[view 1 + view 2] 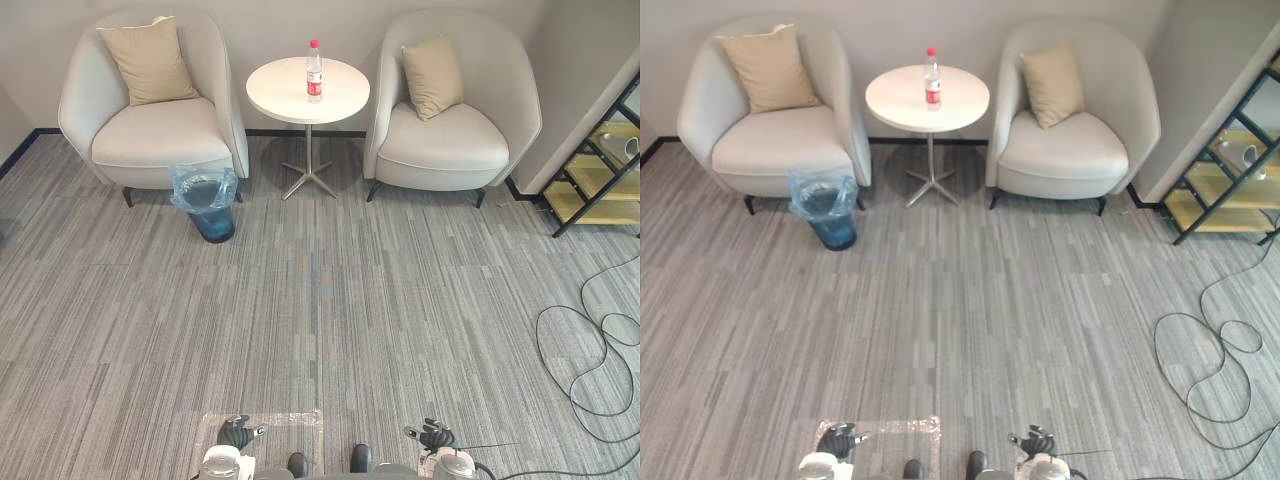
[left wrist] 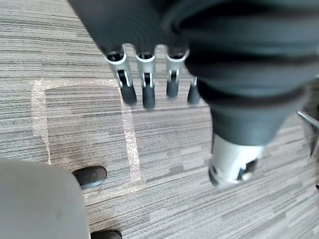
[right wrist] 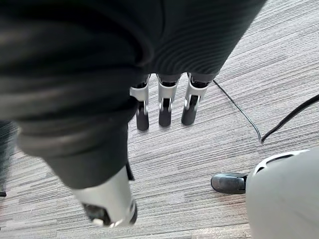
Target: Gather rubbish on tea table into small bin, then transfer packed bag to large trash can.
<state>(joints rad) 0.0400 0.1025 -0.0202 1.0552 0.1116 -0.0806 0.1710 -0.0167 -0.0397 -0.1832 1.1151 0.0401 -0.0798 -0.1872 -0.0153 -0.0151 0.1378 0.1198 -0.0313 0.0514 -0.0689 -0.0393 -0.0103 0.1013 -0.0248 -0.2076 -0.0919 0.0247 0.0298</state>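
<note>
A plastic bottle (image 1: pixel 314 70) with a red cap and red label stands upright on the round white tea table (image 1: pixel 285 95) between two armchairs at the far side of the room. The small bin (image 1: pixel 207 205), lined with a blue bag, sits on the carpet by the left armchair's front corner. Far from both, my left hand (image 1: pixel 238 433) and right hand (image 1: pixel 434 438) hang low at the near edge of the eye views. In the wrist views the left hand's fingers (image 2: pixel 145 84) and the right hand's fingers (image 3: pixel 165 104) are straight and hold nothing.
Two beige armchairs (image 1: pixel 160 125) (image 1: pixel 440 130), each with a tan cushion, flank the table. A black-framed shelf with yellow boards (image 1: pixel 600 170) stands at the right wall. A taped rectangle (image 1: pixel 262 425) marks the carpet by my left hand. Open grey carpet lies between me and the table.
</note>
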